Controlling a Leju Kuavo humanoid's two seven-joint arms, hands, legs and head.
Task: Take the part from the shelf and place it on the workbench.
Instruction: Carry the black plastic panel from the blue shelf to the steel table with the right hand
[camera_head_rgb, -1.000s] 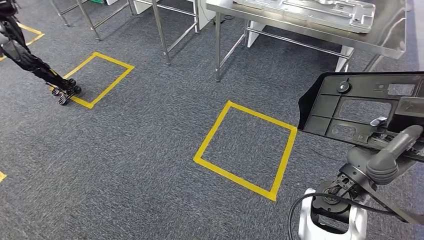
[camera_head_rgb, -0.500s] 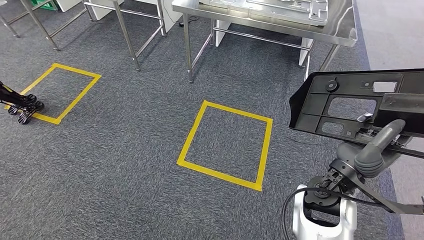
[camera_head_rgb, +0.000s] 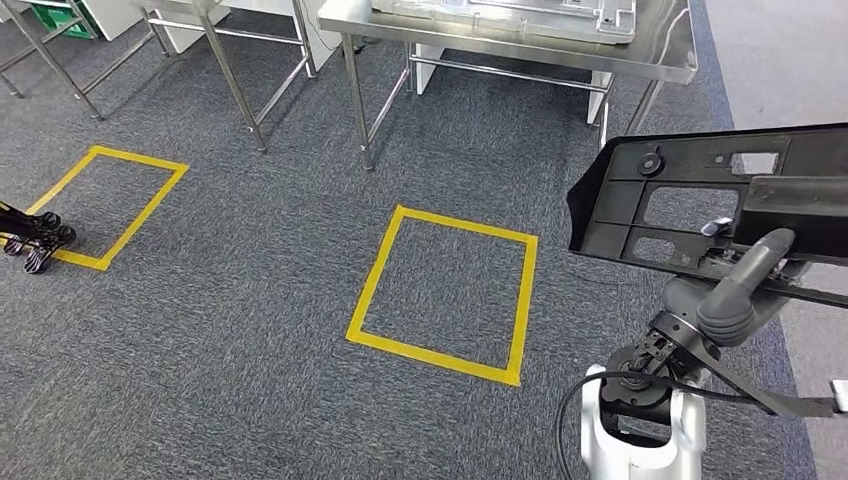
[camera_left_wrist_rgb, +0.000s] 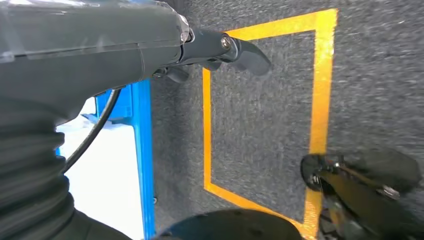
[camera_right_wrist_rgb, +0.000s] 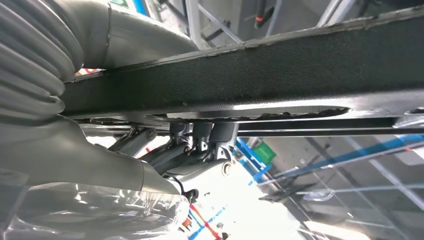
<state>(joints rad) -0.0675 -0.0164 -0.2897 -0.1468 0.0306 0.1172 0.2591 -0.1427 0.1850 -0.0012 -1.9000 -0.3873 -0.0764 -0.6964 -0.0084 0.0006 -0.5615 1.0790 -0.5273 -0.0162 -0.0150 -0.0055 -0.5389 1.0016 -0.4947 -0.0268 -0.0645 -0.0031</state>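
The part (camera_head_rgb: 690, 200) is a flat black plastic panel with cut-outs, held up at the right of the head view. My right hand (camera_head_rgb: 735, 295) grips its near edge, grey thumb on top. In the right wrist view the panel's black edge (camera_right_wrist_rgb: 250, 65) runs across, with dark fingers (camera_right_wrist_rgb: 200, 135) pressed against its underside. The steel workbench (camera_head_rgb: 520, 45) stands ahead at the top, a silver panel (camera_head_rgb: 500, 12) lying on it. My left hand (camera_head_rgb: 35, 240) hangs low at the far left and holds nothing; its fingers (camera_left_wrist_rgb: 235, 47) are over the carpet.
Grey carpet carries a yellow tape square (camera_head_rgb: 375, 270) just ahead and another (camera_head_rgb: 150, 205) at the left. More steel table legs (camera_head_rgb: 230, 70) stand at the top left. A light floor strip (camera_head_rgb: 780, 50) runs along the right.
The whole picture has shifted: my view has turned and moved closer to the workbench, so the tape squares slid left. My right hand still holds the black panel the same way.
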